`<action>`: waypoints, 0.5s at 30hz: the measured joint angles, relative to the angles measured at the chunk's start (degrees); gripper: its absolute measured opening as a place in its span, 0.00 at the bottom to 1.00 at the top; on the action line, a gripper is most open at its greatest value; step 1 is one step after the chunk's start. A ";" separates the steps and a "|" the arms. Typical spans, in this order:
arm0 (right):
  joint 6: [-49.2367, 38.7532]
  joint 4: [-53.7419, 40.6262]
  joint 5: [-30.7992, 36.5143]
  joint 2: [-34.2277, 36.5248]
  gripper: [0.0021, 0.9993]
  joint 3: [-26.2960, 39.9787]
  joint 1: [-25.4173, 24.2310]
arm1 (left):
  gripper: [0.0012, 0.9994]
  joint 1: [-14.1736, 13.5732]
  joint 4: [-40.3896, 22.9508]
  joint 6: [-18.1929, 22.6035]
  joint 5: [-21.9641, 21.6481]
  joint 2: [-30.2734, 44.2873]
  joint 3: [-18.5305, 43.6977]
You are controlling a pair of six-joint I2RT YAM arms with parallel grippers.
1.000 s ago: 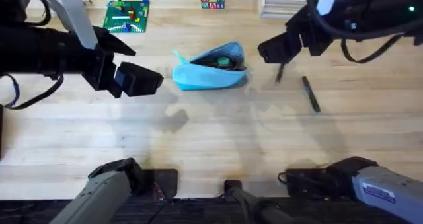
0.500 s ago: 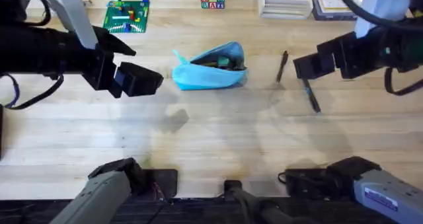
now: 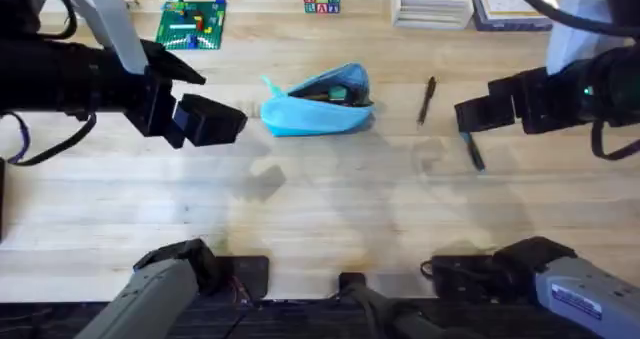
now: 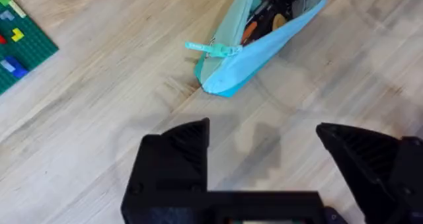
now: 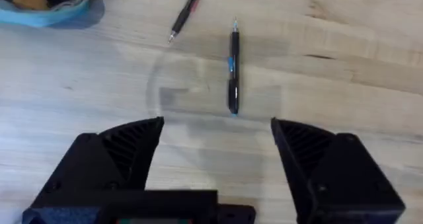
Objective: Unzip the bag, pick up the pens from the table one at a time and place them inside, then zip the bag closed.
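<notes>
The right end effector [image 5: 215,148] hangs released above the table [image 3: 330,209], its black ribbed fingers [image 5: 132,145] spread wide and holding nothing. A slim dark pen with a blue band [image 5: 232,65] lies just ahead of the gap, running along the reach; this looks like the line-up for the next pick. At its 11 o'clock a second pen [image 5: 185,12] lies slanted, well apart from the first.

The left end effector [image 4: 264,161] is also released and empty, parked at the 9 o'clock side of the bag [image 3: 318,101], probably ready to steady it.

The bag, soft light-blue fabric and oblong, lies unzipped near table centre, its mouth gaping toward 1 o'clock, dark items inside, the zipper pull [image 4: 211,49] trailing at its closed end. The table is pale planked wood.
</notes>
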 joint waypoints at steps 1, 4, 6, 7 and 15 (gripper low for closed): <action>0.15 -0.37 0.00 0.00 1.00 0.00 -0.20 | 1.00 0.00 0.00 -0.02 0.00 0.02 0.00; 0.36 -1.41 0.00 0.00 1.00 0.00 -1.97 | 1.00 0.00 0.00 0.00 0.00 0.02 0.00; 0.50 -1.91 -0.02 0.00 1.00 0.00 -3.98 | 1.00 0.00 0.00 -0.02 0.00 0.02 0.00; 0.50 -2.16 -0.02 0.00 1.00 0.00 -5.21 | 1.00 0.00 0.00 0.00 0.00 0.02 0.00; -1.11 -2.67 -3.22 0.75 1.00 0.00 -15.05 | 1.00 0.00 0.00 0.00 0.00 0.01 0.00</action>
